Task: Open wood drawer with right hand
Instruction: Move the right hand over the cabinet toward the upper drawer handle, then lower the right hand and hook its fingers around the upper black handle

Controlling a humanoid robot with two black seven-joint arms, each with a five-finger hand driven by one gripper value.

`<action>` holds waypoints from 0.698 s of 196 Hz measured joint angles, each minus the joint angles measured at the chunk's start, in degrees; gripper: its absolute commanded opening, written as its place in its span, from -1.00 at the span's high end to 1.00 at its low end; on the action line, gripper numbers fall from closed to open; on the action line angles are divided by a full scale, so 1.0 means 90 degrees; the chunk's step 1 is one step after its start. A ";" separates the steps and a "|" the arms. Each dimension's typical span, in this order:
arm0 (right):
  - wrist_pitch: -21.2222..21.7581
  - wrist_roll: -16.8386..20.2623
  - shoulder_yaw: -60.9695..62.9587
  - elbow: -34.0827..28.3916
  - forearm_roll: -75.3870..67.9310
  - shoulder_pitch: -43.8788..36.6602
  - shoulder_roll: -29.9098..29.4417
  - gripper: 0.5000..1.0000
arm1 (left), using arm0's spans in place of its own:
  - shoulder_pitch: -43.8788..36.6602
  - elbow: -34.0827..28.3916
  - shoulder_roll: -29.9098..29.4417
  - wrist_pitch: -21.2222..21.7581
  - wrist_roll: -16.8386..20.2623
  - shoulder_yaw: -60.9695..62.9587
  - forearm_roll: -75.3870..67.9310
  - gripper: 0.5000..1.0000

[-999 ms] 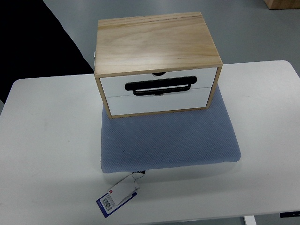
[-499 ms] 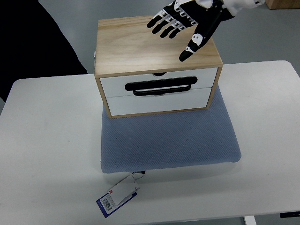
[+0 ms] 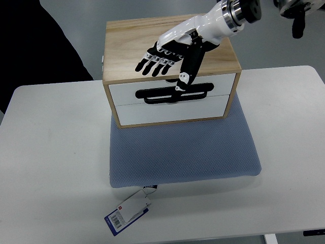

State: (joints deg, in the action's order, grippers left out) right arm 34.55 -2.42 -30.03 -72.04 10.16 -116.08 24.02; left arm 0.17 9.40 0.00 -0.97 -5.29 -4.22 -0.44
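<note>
Top of the frame, centre: a light wooden two-drawer box with white drawer fronts sits on the far edge of a blue-grey padded fabric mat, and that mat lies on a white table that fills most of the picture. The box's two drawers are stacked, both flush with the front, and a black loop handle runs across the seam between them.

In from the upper right comes the right hand, black and white, on a white forearm with a metal wrist ring. It is over the box's wooden top, palm down, fingers spread apart and stretched toward the left of the frame, holding nothing. The four long fingers lie above the wood of the lid, near its front edge. The thumb points down the frame, over the lip of the lid, and its tip reaches past the upper bar of the black handle, over the gap to its lower loop; whether it actually touches the bar, the view does not settle.

So the drawer fronts are directly below the hand in the picture, the handle right under the thumb tip, the other fingertips left of it and higher.

Lower left of centre, a white and blue barcode tag lies on the table by the mat's near edge. A dark shape fills the upper left corner.
</note>
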 measured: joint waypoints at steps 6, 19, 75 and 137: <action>-0.0038 0.0017 -0.0027 0.0003 -0.0005 0.0000 -0.0063 -0.71 | 0.0000 0.0000 0.0000 0.0000 0.0000 0.0000 0.0000 -1.00; -0.0111 0.0063 -0.0079 0.0003 -0.0026 0.0004 -0.0177 -0.71 | 0.0000 0.0000 0.0000 0.0000 0.0000 0.0000 0.0000 -1.00; -0.0801 0.0368 -0.0389 -0.0002 -0.0313 0.0134 -0.0588 -0.70 | 0.0000 0.0000 0.0000 0.0000 0.0000 0.0000 0.0000 -1.00; -0.0985 0.0591 -0.0638 -0.0003 -0.0350 0.0387 -0.0637 -0.70 | 0.0000 0.0000 0.0000 0.0000 0.0000 0.0000 0.0000 -1.00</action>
State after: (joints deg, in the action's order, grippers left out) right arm 25.68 2.91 -35.77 -72.07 7.00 -112.60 18.28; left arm 0.17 9.40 0.00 -0.97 -5.29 -4.22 -0.44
